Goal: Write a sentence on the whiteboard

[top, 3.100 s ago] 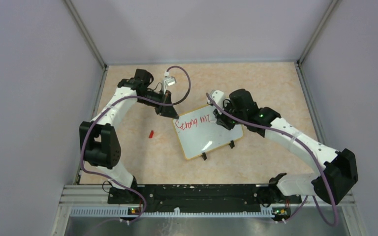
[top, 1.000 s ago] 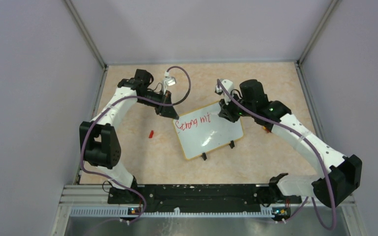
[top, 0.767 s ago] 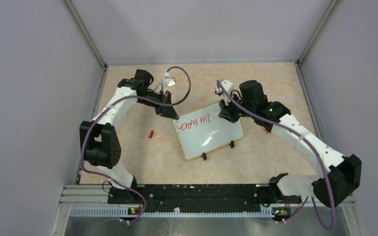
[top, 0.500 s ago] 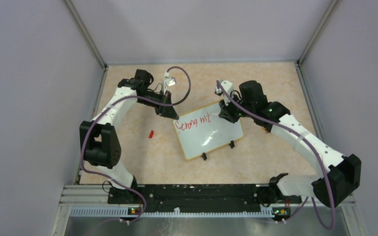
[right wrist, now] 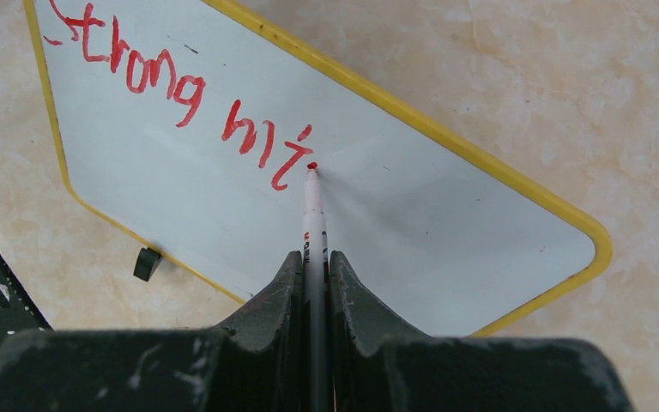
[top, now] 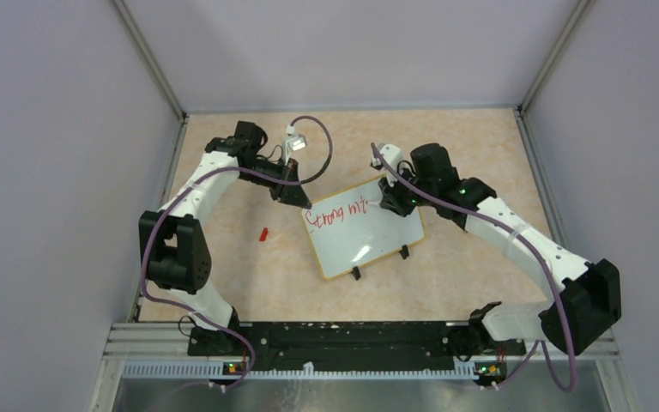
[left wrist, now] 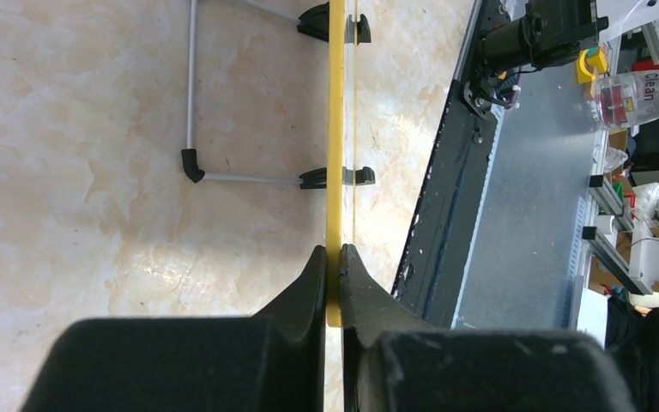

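Note:
The whiteboard (top: 369,242) lies tilted on the table between both arms, white with a yellow rim. Red writing, the sentence (top: 336,212), runs along its far edge and reads "Strong mi" (right wrist: 154,81). My left gripper (top: 296,198) is shut on the board's yellow edge (left wrist: 335,129), which is pinched between the fingertips (left wrist: 333,251). My right gripper (top: 392,202) is shut on a white marker (right wrist: 313,210). The marker's red tip (right wrist: 311,166) touches the board just right of the last red stroke.
A small red marker cap (top: 262,233) lies on the table left of the board. Two black clip feet (top: 355,273) (top: 404,252) stick out from the board's near edge. A wire stand (left wrist: 190,103) shows under it. The black base rail (top: 335,335) runs along the near edge.
The right gripper has shifted slightly away from the base rail with the marker, and the last red stroke after "m" has grown. The left gripper and the board have stayed put.

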`<state>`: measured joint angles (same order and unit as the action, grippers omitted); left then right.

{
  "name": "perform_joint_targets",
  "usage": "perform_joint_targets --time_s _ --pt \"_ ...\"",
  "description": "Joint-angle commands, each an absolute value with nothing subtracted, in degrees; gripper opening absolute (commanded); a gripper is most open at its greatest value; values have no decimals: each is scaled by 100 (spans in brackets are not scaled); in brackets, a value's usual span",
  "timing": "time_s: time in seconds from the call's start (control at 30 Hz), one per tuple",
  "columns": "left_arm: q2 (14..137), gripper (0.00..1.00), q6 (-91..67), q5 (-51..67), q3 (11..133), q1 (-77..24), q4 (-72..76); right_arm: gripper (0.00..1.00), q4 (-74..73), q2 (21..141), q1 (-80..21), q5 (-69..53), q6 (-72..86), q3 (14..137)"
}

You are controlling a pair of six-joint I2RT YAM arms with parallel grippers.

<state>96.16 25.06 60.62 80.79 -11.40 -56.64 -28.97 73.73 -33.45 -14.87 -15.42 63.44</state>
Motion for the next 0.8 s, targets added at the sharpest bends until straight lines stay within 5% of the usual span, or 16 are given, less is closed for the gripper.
perform_joint_targets --time_s 0.0,0.77 --pt "9646 0 2601 6174 8205 -1160 -5670 0 -2732 7380 -3285 -1457 -1607 6176" --pt "9650 0 2593 6171 8175 -1160 -5661 0 -2661 7285 -3340 -1396 -1515 6450"
